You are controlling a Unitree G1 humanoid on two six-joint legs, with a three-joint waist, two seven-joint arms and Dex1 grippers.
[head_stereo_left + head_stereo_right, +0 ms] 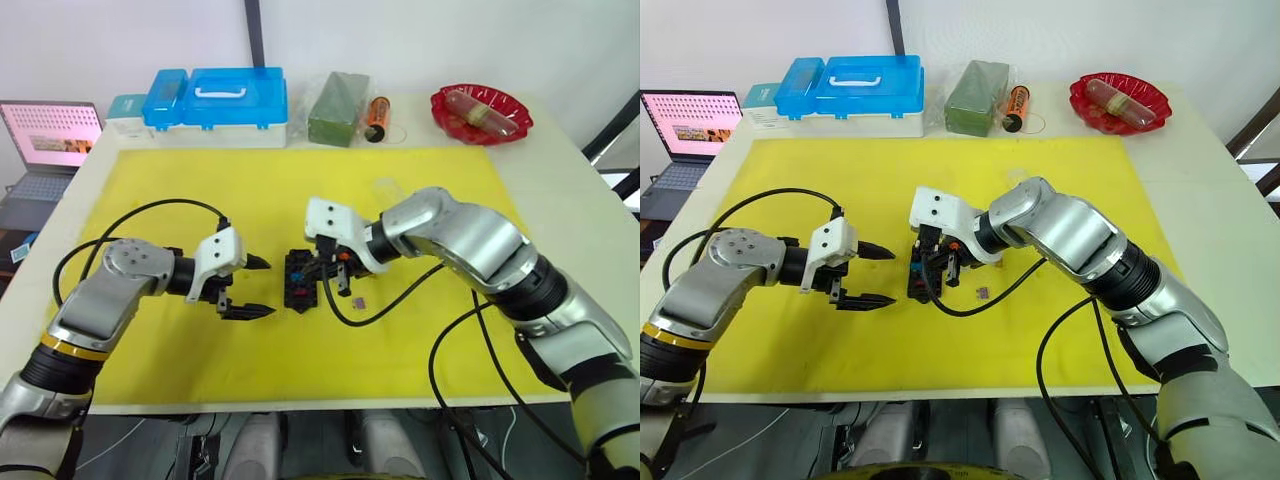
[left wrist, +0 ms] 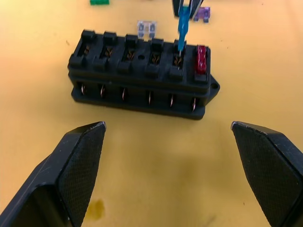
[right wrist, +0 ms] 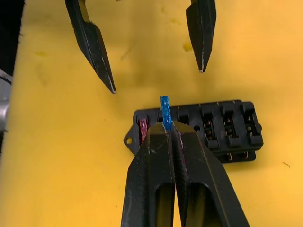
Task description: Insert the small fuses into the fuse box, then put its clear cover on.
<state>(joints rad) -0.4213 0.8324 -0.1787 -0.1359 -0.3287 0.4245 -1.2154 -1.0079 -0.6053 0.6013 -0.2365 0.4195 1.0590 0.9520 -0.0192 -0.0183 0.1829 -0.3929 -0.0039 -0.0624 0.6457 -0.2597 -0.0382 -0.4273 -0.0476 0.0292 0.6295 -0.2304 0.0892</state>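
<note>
A small black fuse box (image 2: 142,73) is seen just below the centre of the head-camera frame, lying on a yellow mat (image 1: 420,340) that covers a pale counter (image 1: 560,180). In the left wrist view one red fuse (image 2: 201,59) is seated in the end slot at the right of the block, and a teal fuse (image 2: 182,28) is held upright over the neighbouring slot, its lower end at or just inside the opening (how deep cannot be told). The other four slots appear empty.

The teal fuse is pinched between the closed fingers of the right gripper (image 3: 168,130), which reaches in from the right of the head view. The left gripper (image 1: 252,287) is held left of centre, beside the box, with its fingers spread wide and nothing between them.

Loose fuses are seen on the mat near the box: a grey one (image 2: 146,28) just behind it, a purple one (image 2: 204,14) and a green one (image 2: 99,2) at the top edge of the left wrist view. No orange fuse can be made out. A faint transparent shape (image 1: 386,187) above centre may be the clear cover; it is judged not yet fitted. The task is therefore judged to be early: one fuse in, the second going in, four and the cover left.

No readable writing or brand is made out on anything.
</note>
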